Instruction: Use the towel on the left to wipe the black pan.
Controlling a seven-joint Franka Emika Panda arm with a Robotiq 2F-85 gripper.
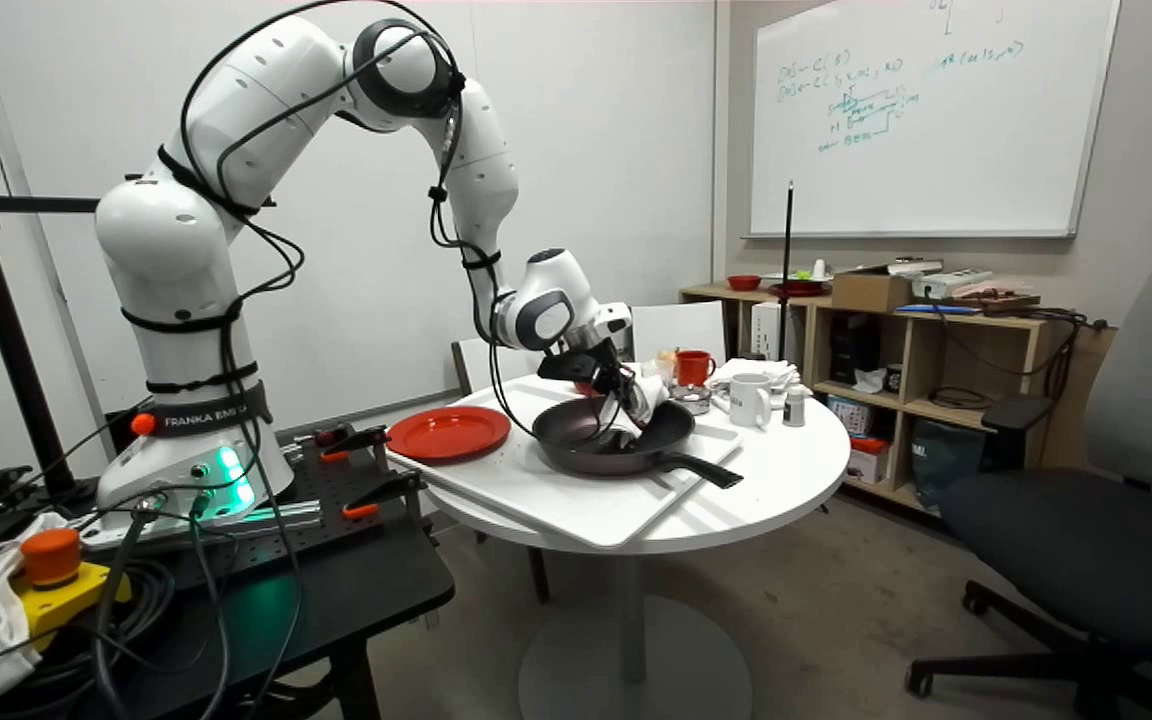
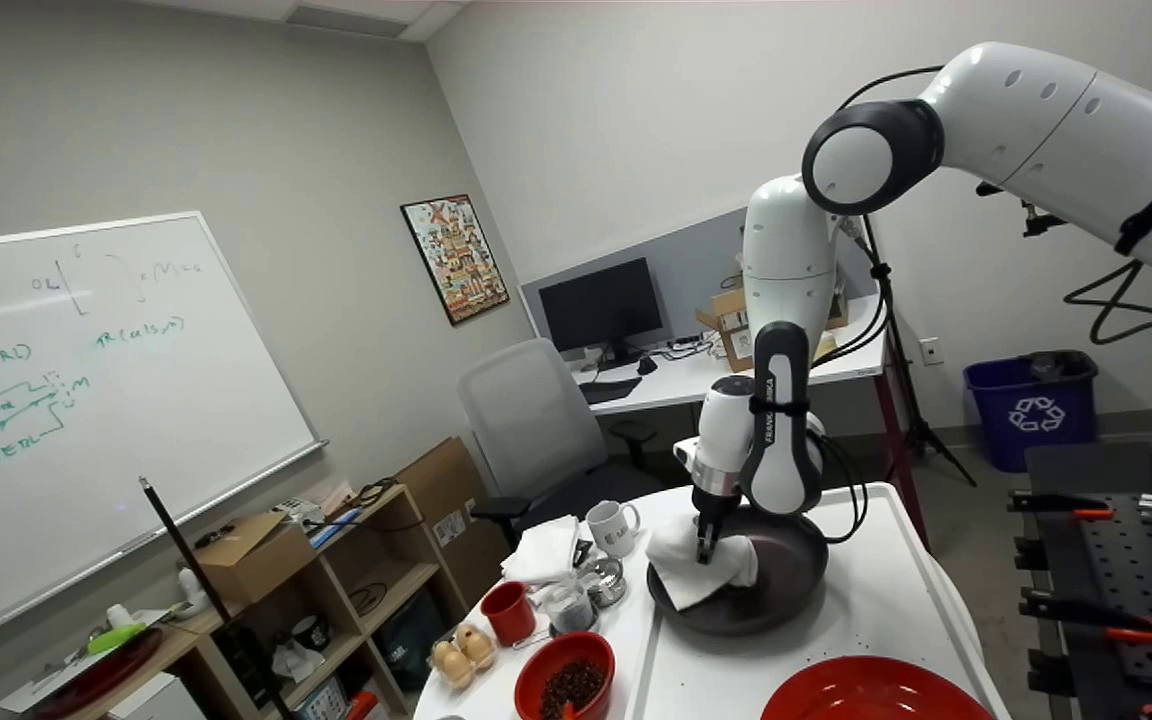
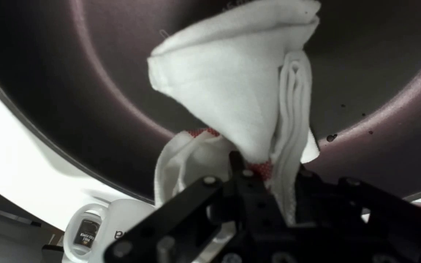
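"Why was the towel [image 3: 228, 80] down in the pan [image 2: 786, 590], bunched up?"

"The gripper [image 2: 705, 552] pinched it between its fingers [image 3: 245, 182], probably so the hanging folds could rub the pan's floor. Whether they touched it was hard to tell."

"Did every view agree?"

"No. Only the wrist view showed dark specks [image 3: 330, 138] at the edge of the pan's floor, perhaps the reason for wiping; the handle [image 1: 701, 467] jutting from the pan showed only in an exterior view."
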